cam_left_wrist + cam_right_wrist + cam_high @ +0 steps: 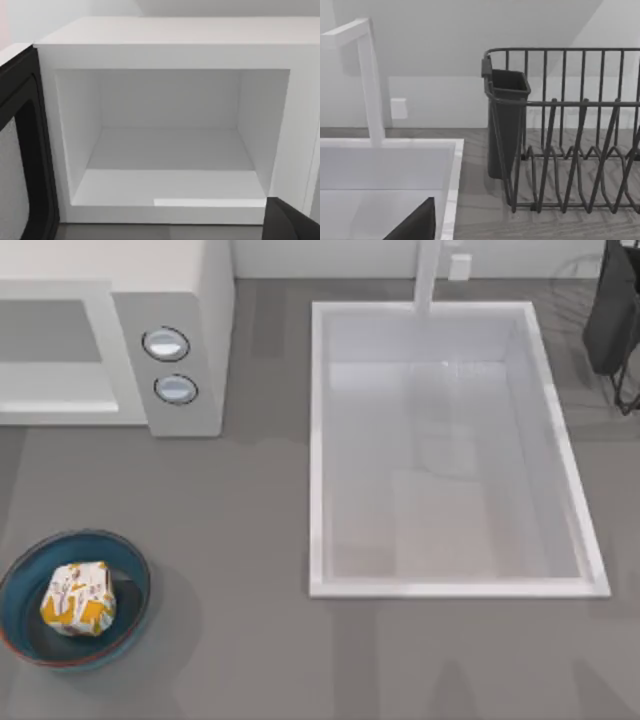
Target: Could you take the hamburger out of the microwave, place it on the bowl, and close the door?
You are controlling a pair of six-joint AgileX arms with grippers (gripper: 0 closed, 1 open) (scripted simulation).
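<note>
bowl [20, 585]: front-left of the table, blue with dark teal inside, sitting flat.
hamburger [77, 598]: in the bowl, white wrapper with orange-yellow patches, resting on the bowl's floor, free of any gripper.
microwave [190, 300]: back-left, well behind the bowl; two round knobs [166, 344] on its panel; cavity bare and white in the left wrist view [170, 150].
microwave door [22, 150]: swung open, dark frame standing at the cavity's edge.
left gripper: a dark sliver of one finger [290, 222] in the left wrist view, facing the open cavity; can't tell how far open, nothing seen held.
sink [318, 440]: white rectangular basin, centre-right, faucet [428, 275] at its back edge.
dish rack [580, 150]: dark wire, back-right beside the sink, dark cup holder [507, 120] at its corner.
right gripper: dark finger tip [417, 225] in the right wrist view over the sink's edge; opening can't tell.
</note>
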